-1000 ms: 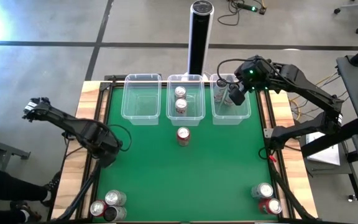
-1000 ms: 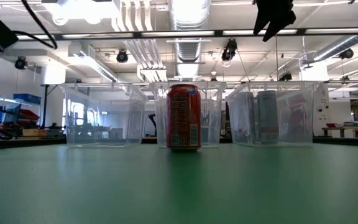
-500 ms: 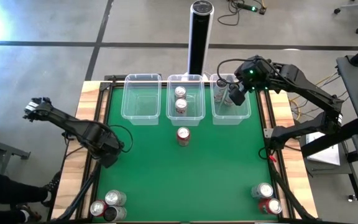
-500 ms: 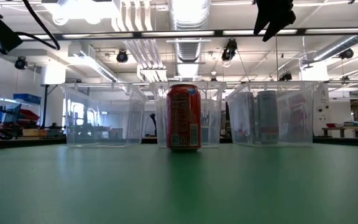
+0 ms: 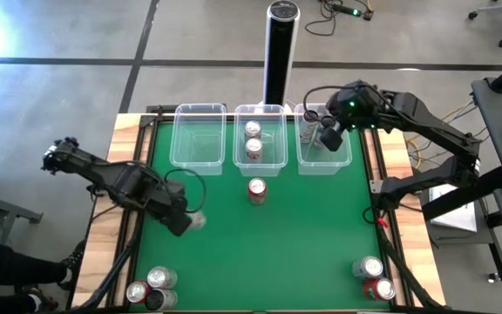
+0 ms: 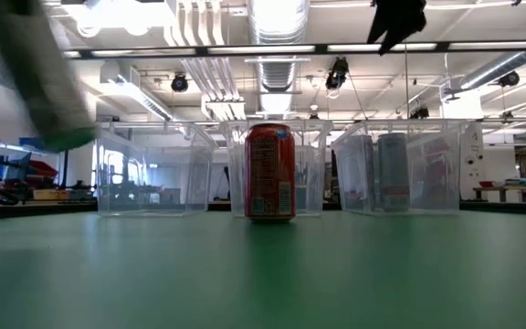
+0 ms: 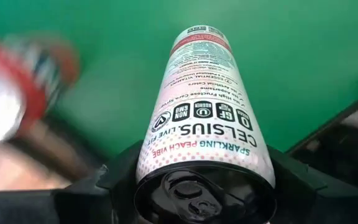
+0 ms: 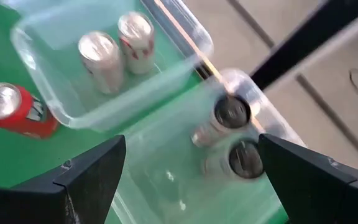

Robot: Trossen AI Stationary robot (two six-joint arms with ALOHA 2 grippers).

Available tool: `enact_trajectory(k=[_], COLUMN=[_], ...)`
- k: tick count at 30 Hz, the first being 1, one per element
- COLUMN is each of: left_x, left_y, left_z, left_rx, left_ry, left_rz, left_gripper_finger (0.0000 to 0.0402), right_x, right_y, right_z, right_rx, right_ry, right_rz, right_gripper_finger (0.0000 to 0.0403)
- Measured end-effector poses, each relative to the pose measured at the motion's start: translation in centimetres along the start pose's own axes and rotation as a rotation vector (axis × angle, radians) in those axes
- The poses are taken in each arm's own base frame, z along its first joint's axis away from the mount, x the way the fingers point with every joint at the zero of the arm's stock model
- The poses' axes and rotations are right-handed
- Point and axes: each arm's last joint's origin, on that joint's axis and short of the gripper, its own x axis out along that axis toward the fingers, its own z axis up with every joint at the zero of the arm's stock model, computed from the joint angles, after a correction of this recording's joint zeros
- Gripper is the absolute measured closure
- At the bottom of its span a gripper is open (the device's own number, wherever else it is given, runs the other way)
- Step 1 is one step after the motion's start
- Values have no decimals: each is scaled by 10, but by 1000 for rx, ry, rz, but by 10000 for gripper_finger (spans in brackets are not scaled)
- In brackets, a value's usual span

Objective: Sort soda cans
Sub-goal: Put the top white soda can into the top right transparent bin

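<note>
My left gripper (image 5: 186, 220) is over the table's left half, shut on a white soda can (image 7: 205, 106) with a black lid. One red can (image 5: 257, 190) stands upright on its base on the green mat in front of the middle tub (image 5: 260, 161). That tub has two cans (image 5: 253, 139) in it. My right gripper (image 5: 325, 137) hangs open above the right tub (image 5: 342, 161), over the silver cans (image 8: 232, 134) inside. More cans stand at the near left (image 5: 151, 288) and near right (image 5: 373, 279) corners. My left gripper pinches the white can between its two fingers (image 7: 107, 186) on the side wall at the lid end (image 7: 166, 155). The lid faces the wrist and the rest of the can sticks out past the fingers. It is tilted and clear of the mat.
A third clear tub (image 5: 198, 139) stands left of the middle one at the far edge. A tall black post (image 5: 281, 52) rises just behind the tubs. Wooden borders (image 5: 116, 227) frame the mat on both sides.
My left gripper has swung from the left border toward the table's right and a little nearer, out over the mat, and the white can now shows at its tip. The low view catches it as a blurred streak at the left.
</note>
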Motion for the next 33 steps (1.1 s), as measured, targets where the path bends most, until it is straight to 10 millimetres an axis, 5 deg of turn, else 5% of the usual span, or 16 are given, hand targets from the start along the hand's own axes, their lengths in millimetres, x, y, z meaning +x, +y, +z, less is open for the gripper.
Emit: enact_trajectory(k=[11, 18, 33], left_x=[37, 51, 94], left_y=[-89, -124, -166], left_z=[66, 91, 118], left_rx=[255, 383, 451], left_ry=[3, 79, 146], left_rz=[69, 75, 104], left_gripper_finger=[169, 169, 157], right_x=[-20, -50, -71], right_y=[55, 95, 152], right_z=[14, 6, -72], right_rx=[-189, -230, -186], right_ry=[-225, -272, 178], right_rz=[182, 358, 533], right_gripper_finger=[42, 42, 42])
